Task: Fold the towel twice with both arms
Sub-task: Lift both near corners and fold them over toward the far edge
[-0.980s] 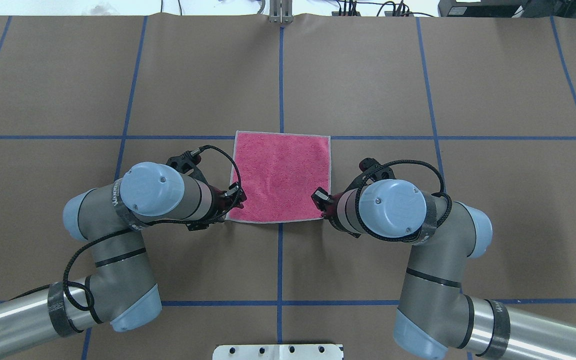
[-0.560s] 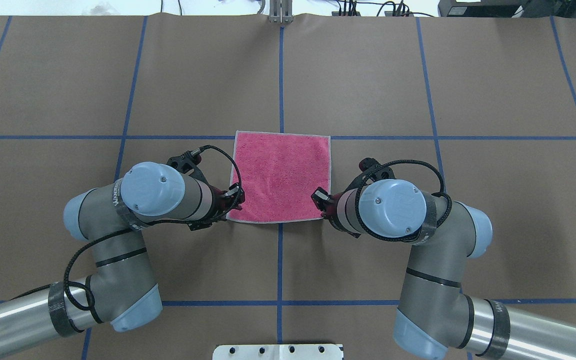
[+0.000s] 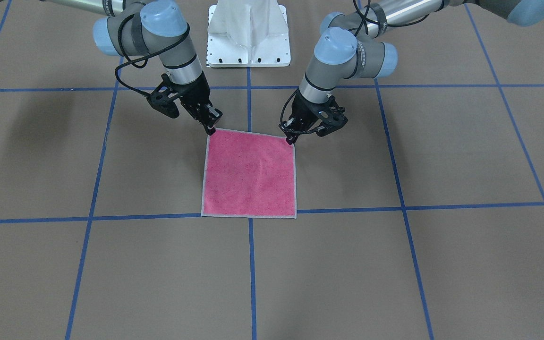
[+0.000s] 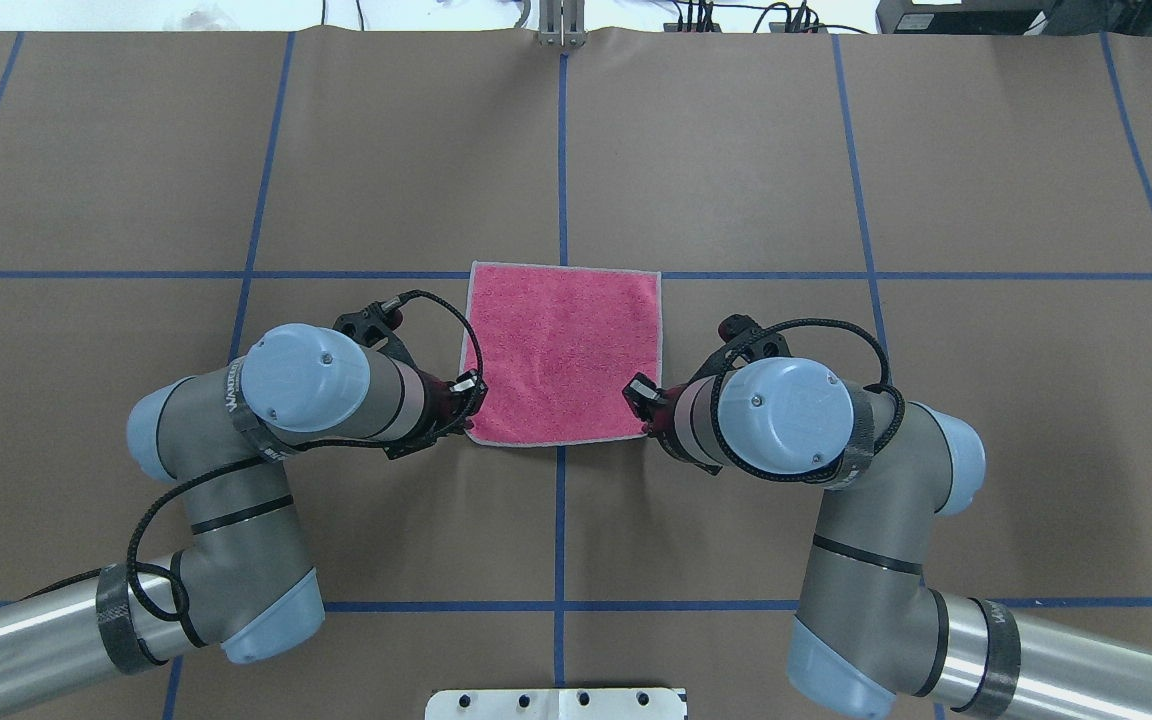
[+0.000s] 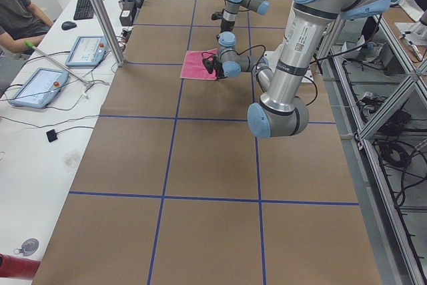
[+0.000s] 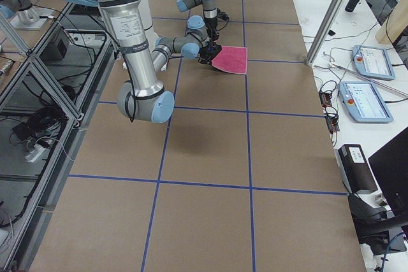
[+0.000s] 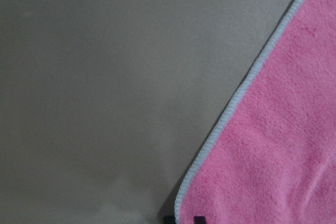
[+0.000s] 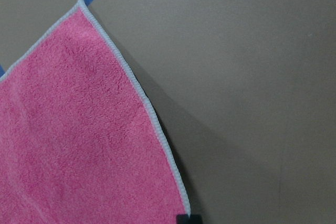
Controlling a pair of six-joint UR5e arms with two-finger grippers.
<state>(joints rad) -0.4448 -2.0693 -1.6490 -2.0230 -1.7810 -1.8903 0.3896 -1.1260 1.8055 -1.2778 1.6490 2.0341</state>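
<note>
Overhead exterior view: the towel (image 4: 564, 350) — a square of looped terry, pink face up, bordered by ribbed light grey edging (image 7: 247, 87) — lies at the table centre, its far edge along a blue tape line (image 4: 836, 275). The left gripper (image 3: 291, 140) is still closing on the near corner on its side, and the right gripper (image 3: 211, 128) is clenched on the other. In the wrist views the near corners sit slightly raised, shadowing the matte brown paper table (image 4: 736, 150).
</note>
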